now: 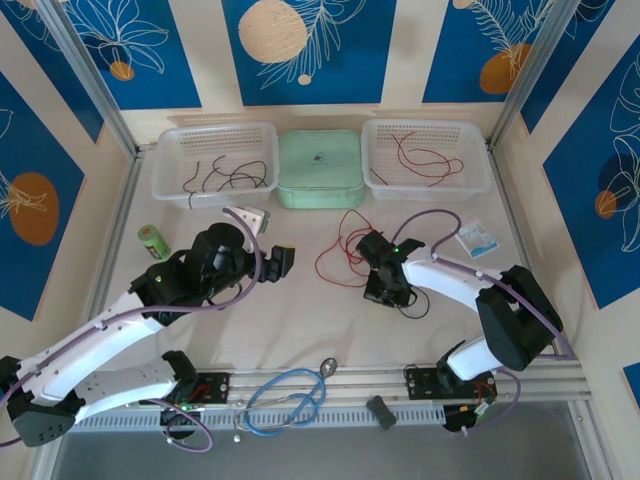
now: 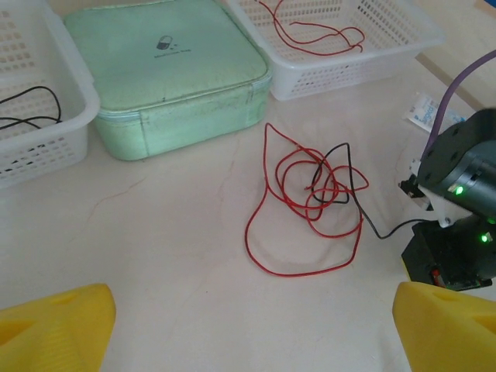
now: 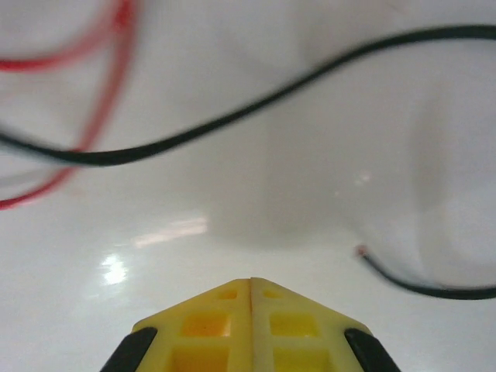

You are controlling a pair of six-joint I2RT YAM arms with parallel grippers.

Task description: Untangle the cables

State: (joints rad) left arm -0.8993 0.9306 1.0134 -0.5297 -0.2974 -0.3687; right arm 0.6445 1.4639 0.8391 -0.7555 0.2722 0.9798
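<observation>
A tangle of red cable (image 1: 340,250) and black cable (image 2: 345,151) lies on the white table, right of centre. In the left wrist view the red loops (image 2: 310,201) spread out, and a black strand runs right toward my right gripper (image 2: 446,256). My right gripper (image 1: 385,290) is low at the tangle's right edge. Its yellow fingertips (image 3: 249,283) are pressed together with nothing visible between them. A black cable (image 3: 232,124) crosses just ahead of them, and a loose black end (image 3: 363,251) lies to their right. My left gripper (image 1: 280,260) hovers left of the tangle, open (image 2: 252,310), its fingers (image 2: 62,318) wide apart and empty.
At the back, a white basket (image 1: 215,128) holds black cables and another basket (image 1: 425,125) holds red ones. A mint-green box (image 1: 319,168) sits between them. A green cylinder (image 1: 151,242), a white packet (image 1: 478,240) and a light-blue looped cable (image 1: 290,395) lie around.
</observation>
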